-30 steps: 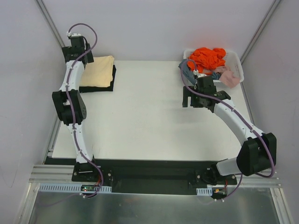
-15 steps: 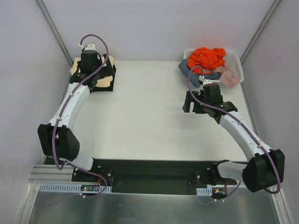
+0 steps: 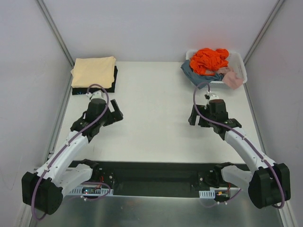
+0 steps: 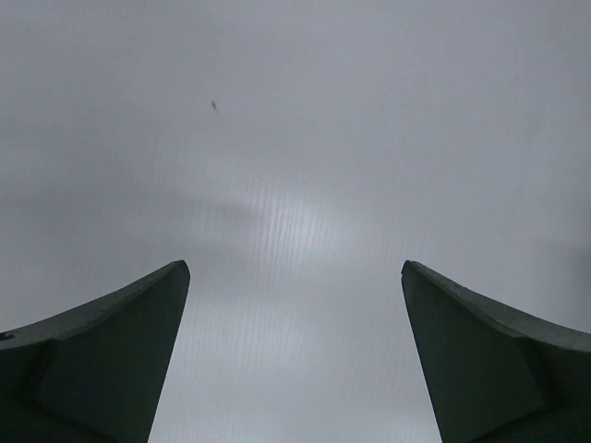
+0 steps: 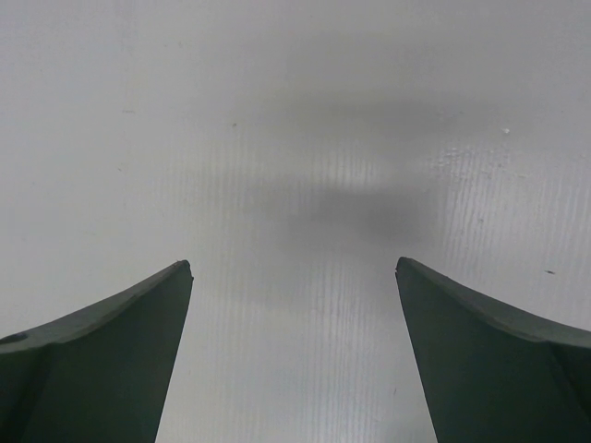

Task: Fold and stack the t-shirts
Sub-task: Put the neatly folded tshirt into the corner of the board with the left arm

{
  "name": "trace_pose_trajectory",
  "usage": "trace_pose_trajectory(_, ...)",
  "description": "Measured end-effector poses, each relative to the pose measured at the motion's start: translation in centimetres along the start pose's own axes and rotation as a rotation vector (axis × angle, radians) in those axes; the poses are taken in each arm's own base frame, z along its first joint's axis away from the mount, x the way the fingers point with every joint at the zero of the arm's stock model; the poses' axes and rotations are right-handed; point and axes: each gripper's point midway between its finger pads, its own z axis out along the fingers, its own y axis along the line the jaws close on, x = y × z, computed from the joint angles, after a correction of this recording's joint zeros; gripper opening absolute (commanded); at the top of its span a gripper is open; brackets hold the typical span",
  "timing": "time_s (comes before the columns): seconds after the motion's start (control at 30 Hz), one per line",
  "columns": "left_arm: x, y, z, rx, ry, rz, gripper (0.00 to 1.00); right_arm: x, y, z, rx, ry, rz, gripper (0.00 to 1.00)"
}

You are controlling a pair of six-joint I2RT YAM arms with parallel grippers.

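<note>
The pale cream-yellow t-shirt is lying folded flat on top of the black t-shirt, whose edge is showing along the right and near sides. The stack is lying at the far left corner of the tabletop. Both arms are being held low over bare tabletop, well apart from the stack. The left claw and the right claw are being held wide open, with nothing gripped.
</note>
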Motion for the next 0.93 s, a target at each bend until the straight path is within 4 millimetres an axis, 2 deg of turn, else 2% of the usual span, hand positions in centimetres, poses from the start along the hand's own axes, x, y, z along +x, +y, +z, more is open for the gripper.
trace_pose_trajectory(0.13,4.2,1.8,0.4,-0.025,0.055,-0.004,0.99,0.9,-1.4,0.0,0.029,-0.04,0.044,0.97)
trace_pose_trajectory(0.2,5.5,3.1,0.7,-0.062,0.066,-0.005,0.99,0.8,-1.8,-0.2,0.038,-0.075,0.062,0.97)
trace_pose_trajectory(0.27,5.9,3.8,0.8,-0.084,0.066,-0.003,0.99,0.7,-2.0,-0.4,0.04,-0.105,0.073,0.97)
trace_pose_trajectory(0.57,3.6,4.1,0.9,-0.107,-0.048,0.014,0.99,-0.4,-0.8,-1.0,-0.03,-0.175,0.064,0.97)
trace_pose_trajectory(0.93,3.2,4.5,0.9,-0.126,-0.069,0.028,0.99,0.0,-1.2,-1.1,-0.021,-0.195,0.068,0.97)
